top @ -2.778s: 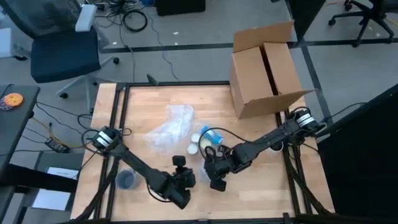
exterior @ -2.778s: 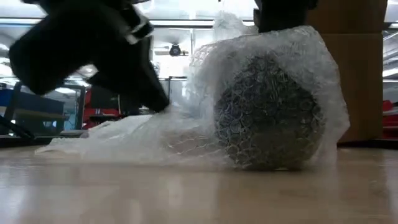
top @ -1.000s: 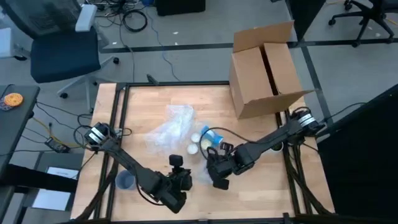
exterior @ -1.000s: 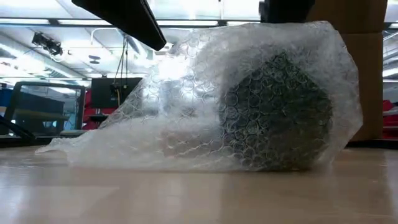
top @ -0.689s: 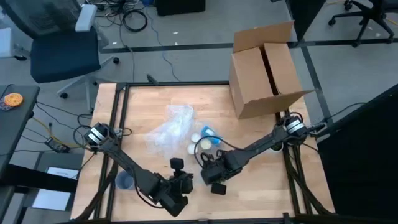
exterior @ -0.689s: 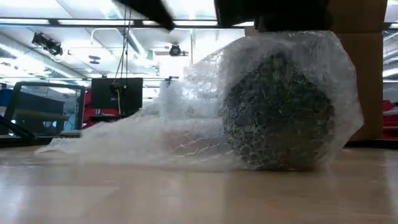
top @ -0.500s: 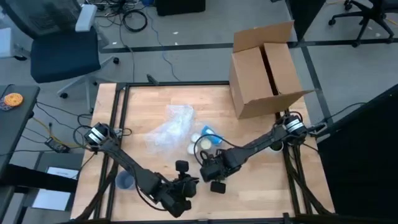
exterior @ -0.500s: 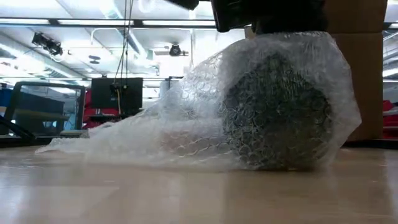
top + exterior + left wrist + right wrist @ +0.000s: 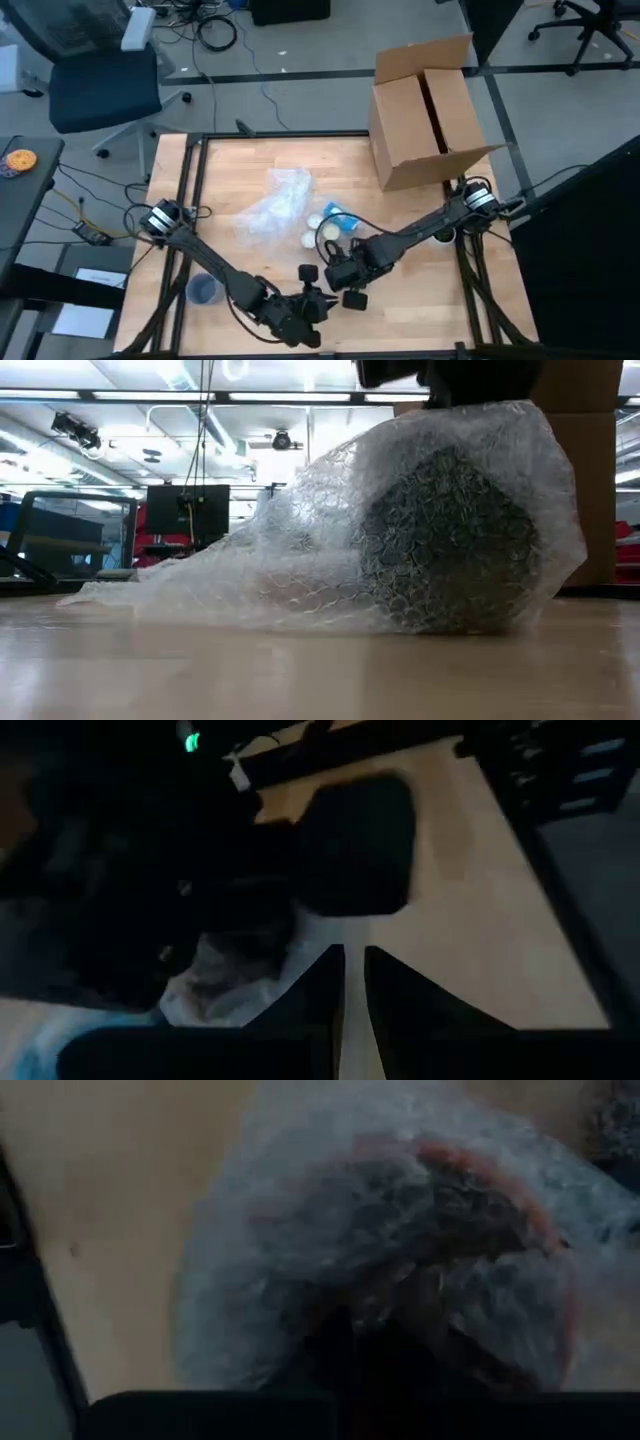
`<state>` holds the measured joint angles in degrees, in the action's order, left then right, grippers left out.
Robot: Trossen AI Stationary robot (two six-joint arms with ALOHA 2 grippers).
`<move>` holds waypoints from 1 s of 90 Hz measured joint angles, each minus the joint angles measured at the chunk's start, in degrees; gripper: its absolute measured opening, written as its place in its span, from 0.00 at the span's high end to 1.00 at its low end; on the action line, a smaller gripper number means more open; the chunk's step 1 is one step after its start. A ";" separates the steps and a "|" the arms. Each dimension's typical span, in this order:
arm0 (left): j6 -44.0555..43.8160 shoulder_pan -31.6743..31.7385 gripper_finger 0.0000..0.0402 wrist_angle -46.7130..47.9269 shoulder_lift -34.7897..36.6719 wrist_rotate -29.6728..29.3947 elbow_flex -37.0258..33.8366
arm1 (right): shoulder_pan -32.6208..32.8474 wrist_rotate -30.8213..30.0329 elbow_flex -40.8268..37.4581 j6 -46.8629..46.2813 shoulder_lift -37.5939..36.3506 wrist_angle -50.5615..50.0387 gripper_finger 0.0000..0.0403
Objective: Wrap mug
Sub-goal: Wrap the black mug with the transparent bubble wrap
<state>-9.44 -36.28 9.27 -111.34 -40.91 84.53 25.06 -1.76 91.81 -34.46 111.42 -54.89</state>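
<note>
The mug (image 9: 446, 542) is a dark shape lying on the table inside clear bubble wrap (image 9: 330, 550), whose loose end trails away along the tabletop. In the high view the sheet (image 9: 272, 205) spreads toward the table's middle, and the arms hide the mug. My right gripper (image 9: 340, 275) sits on top of the wrapped mug, shut on the wrap (image 9: 400, 1250). My left gripper (image 9: 312, 302) hovers shut just beside it toward the near edge, holding nothing; its fingers (image 9: 330, 985) point at the right gripper. My right gripper comes from above, pointing down, and has the bubble wrap gathered over the top of the mug (image 9: 385, 1295). Its own dark fingers hide the place of contact. The wrapped mug rests on the table, the wrap bulging around it.
An open cardboard box (image 9: 428, 108) stands at the far right. A blue-grey cup (image 9: 203, 290) sits near the left front. Small white and blue items (image 9: 328, 226) lie just beyond the right gripper. Bare wood shows along the near edge (image 9: 420, 320).
My left gripper has moved toward the table's right and near edge, dropping out of the low view. My right gripper has shifted slightly left on top of the wrapped mug, and the wrap over the mug has settled a little lower on its trailing side.
</note>
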 joint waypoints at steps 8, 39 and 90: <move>0.04 1.45 0.93 -0.85 -0.76 0.73 0.00 | 0.54 -0.02 0.00 0.04 -0.26 -0.28 1.00; -0.19 3.70 0.93 -0.97 -1.67 3.00 0.00 | 2.22 -1.20 0.02 -0.69 -3.93 -1.63 1.00; 0.10 3.58 0.93 -0.44 -1.75 3.53 -0.02 | 1.80 -14.59 -2.11 -1.91 -6.86 -0.30 1.00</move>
<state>-9.33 -32.70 8.82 -113.09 -37.38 84.51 26.86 -16.35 89.70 -36.37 104.55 -55.20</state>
